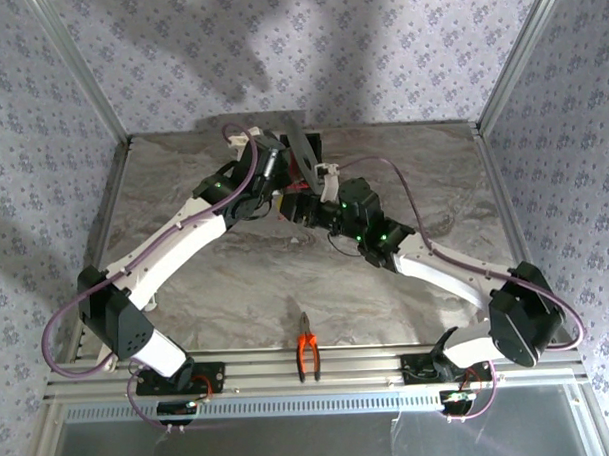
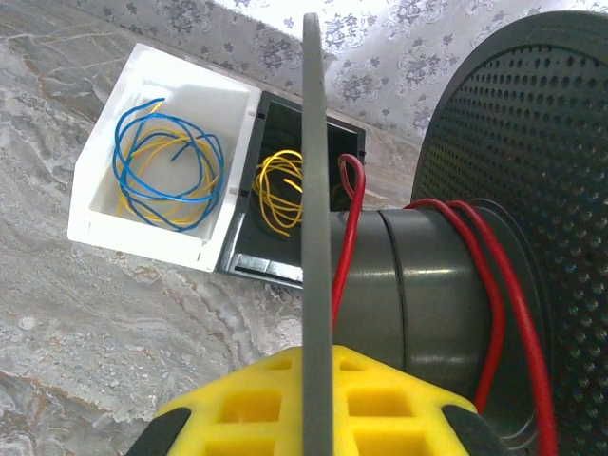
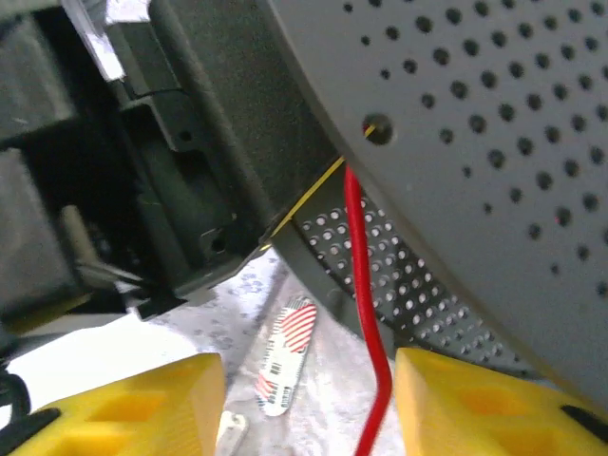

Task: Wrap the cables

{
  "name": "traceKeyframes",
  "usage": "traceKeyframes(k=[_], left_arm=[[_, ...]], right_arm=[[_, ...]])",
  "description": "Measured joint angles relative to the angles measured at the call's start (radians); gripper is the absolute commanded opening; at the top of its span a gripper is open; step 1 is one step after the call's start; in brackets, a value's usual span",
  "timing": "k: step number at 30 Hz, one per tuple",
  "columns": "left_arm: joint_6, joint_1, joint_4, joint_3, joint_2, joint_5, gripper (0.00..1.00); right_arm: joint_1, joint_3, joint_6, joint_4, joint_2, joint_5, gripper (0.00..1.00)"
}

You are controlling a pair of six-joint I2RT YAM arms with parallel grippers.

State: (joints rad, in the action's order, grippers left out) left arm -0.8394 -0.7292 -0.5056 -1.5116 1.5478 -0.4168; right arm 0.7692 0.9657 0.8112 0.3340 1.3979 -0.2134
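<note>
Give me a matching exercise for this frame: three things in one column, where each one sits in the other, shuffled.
Things:
1. red cable
2. blue wire
3. pliers

Places:
A. lying at the near edge of the table
B. wound around the spool
C. coiled inside the white box

Pairs: 1-B, 2-C, 3-A

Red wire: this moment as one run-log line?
left gripper: shut on spool | red wire: few turns on spool | right gripper: open around wire
</note>
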Motion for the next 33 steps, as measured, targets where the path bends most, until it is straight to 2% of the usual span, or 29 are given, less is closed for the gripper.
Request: traceKeyframes(k=[3,6,10,16,21,25,29,33], left_arm=[[0.000,0.000,0.000,0.000,0.000,-0.004,0.00],[0.001,0.000,0.000,-0.001,0.000,-0.008,0.00],[0.004,0.005,0.002,-0.003,-0.001,-0.008,0.00],[0.003,0.069,0.016,0.008,-0.020,0.082,0.00],[-0.002,0.175,0.034,0.077,-0.083,0.228,0.00],[-0.013,0.224,0.035,0.106,-0.097,0.366,0.00],[-0.018,0.256,0.037,0.112,-0.097,0.467,0.00],[-0.023,0.290,0.046,0.127,-0.097,0.565,0.00]], right_arm=[[0.004,0.004,0.000,-0.029,0.013,0.016,0.23],[0.006,0.004,-0.007,-0.057,0.015,0.026,0.00],[0.006,-0.006,-0.011,-0.070,0.009,0.035,0.00],[0.003,-0.132,-0.043,-0.068,-0.089,0.035,0.00],[-0.024,-0.233,-0.088,-0.069,-0.175,0.005,0.00],[-0.057,-0.263,-0.127,-0.069,-0.196,-0.062,0.00],[-0.099,-0.271,-0.167,-0.079,-0.177,-0.152,0.00],[-0.129,-0.260,-0.198,-0.077,-0.092,-0.238,0.00]])
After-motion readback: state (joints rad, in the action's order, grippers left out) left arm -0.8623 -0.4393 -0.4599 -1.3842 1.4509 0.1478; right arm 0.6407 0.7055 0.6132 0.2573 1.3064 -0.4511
